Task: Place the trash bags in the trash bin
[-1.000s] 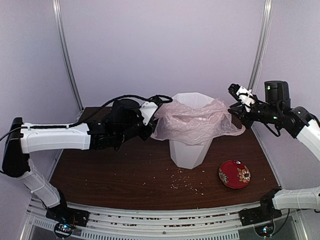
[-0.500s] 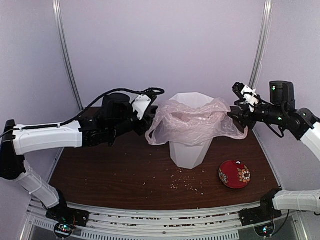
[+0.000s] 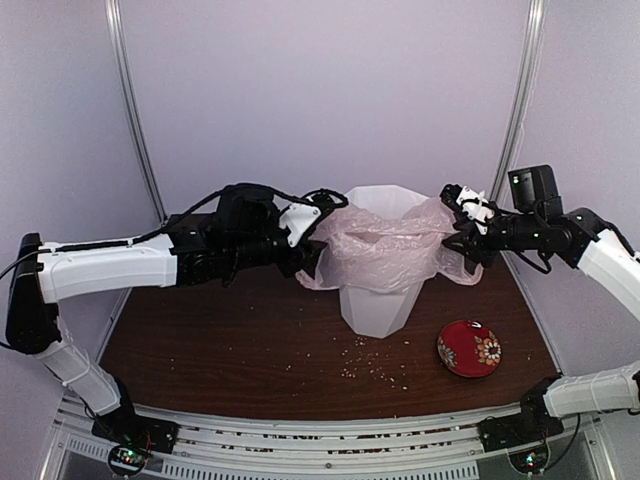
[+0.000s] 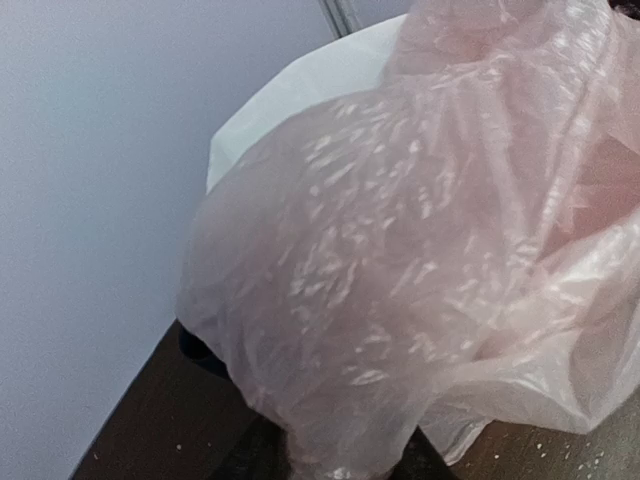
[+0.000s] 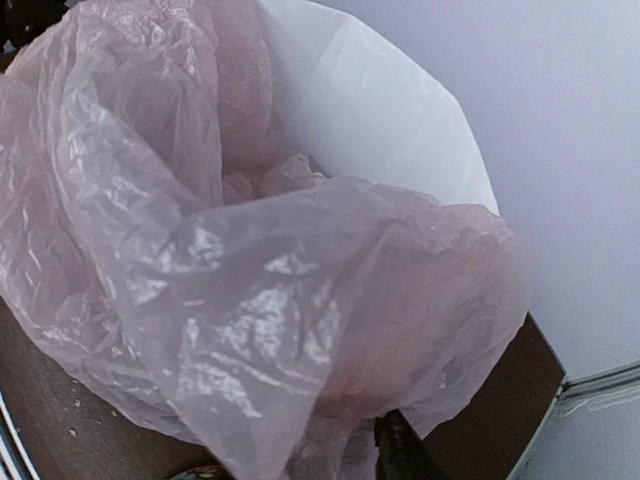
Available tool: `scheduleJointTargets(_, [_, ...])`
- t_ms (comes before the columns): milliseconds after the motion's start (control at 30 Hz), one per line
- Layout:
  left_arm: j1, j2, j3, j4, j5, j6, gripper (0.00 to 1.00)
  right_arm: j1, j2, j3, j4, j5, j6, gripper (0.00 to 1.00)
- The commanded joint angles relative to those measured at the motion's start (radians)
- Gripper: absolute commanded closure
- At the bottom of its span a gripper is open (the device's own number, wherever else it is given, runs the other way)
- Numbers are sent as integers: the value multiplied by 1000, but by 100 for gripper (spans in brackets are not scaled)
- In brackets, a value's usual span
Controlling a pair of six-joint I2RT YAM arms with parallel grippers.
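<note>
The pale pink translucent trash bag [image 3: 385,250] is draped over the mouth of the tall white faceted trash bin [image 3: 380,300] in the middle of the table. My left gripper [image 3: 312,240] is closing on the bag's left edge beside the bin's rim. My right gripper [image 3: 455,240] is closing on the bag's right edge at the rim. In the left wrist view the bag [image 4: 420,260] fills the frame and hides the fingers, with the bin's rim [image 4: 280,100] behind. In the right wrist view the bag [image 5: 230,270] sags into the bin's opening [image 5: 370,110].
A small red patterned dish [image 3: 469,348] lies on the table right of the bin's base. Pale crumbs [image 3: 375,370] are scattered in front of the bin. Metal frame posts [image 3: 135,110] stand at the back corners. A dark object [image 4: 200,352] shows behind the bag.
Both grippers have moved inward toward the bin with the bag's edges. The bag has bunched closer over the rim and hangs less widely on both sides.
</note>
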Motion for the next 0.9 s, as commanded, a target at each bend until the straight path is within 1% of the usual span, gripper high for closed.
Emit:
scheduleJointTargets(0, [3,3,15,45,-152,14,82,0,-12,68,91,26,46,76])
scheduleJointTargets(33, [3,-1,19,64,-165,20,91,-1,-8,78,97,36,48,77])
scheduleJointTargets(67, [4,-8,25,79,-174,27,98,-3,-2,92,97,44,49,79])
scheduleJointTargets(100, [4,-19,33,100,-180,31,100,-6,7,108,95,48,47,80])
scheduleJointTargets(200, [5,-35,55,145,-193,53,100,-22,34,166,64,40,37,82])
scheduleJointTargets(300, [19,-20,110,153,-186,66,100,-39,70,218,51,37,37,83])
scheduleJointTargets(433, [55,34,189,120,-141,58,100,-69,158,290,7,16,40,82])
scheduleJointTargets(533, [58,63,228,42,-83,41,100,-79,193,310,-59,-22,50,81])
scheduleJointTargets(600, [57,45,221,-3,-28,6,100,-78,165,291,-92,-50,58,81])
scheduleJointTargets(700, [57,-15,181,-20,57,-47,100,-78,90,266,-109,-59,68,80])
scheduleJointTargets(867, [57,-57,213,-121,196,-99,100,-78,48,317,-202,-78,70,79])
